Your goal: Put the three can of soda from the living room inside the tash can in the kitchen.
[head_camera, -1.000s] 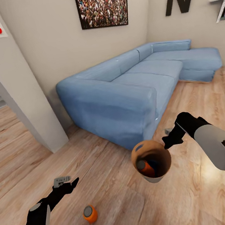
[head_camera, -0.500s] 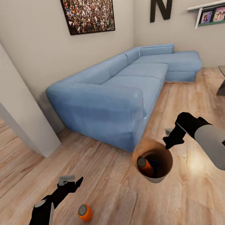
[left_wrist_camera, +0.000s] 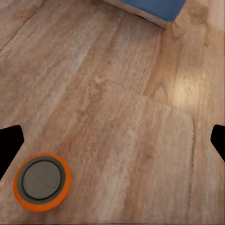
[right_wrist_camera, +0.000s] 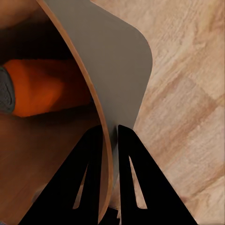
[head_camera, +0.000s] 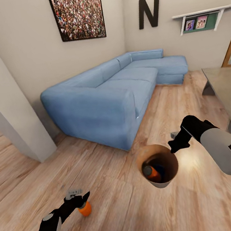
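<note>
My right hand (head_camera: 172, 147) pinches the bin's (head_camera: 160, 183) rim at lower centre, an orange can (head_camera: 150, 172) inside, while my left hand (left_wrist_camera: 112, 140), spread wide, hovers over another orange can (head_camera: 85, 209) on the floor (head_camera: 120, 212) at lower left.

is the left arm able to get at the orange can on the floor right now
Probably yes. The left gripper is open and hangs just above the orange can, which stands upright on bare wood floor with nothing between them.
</note>
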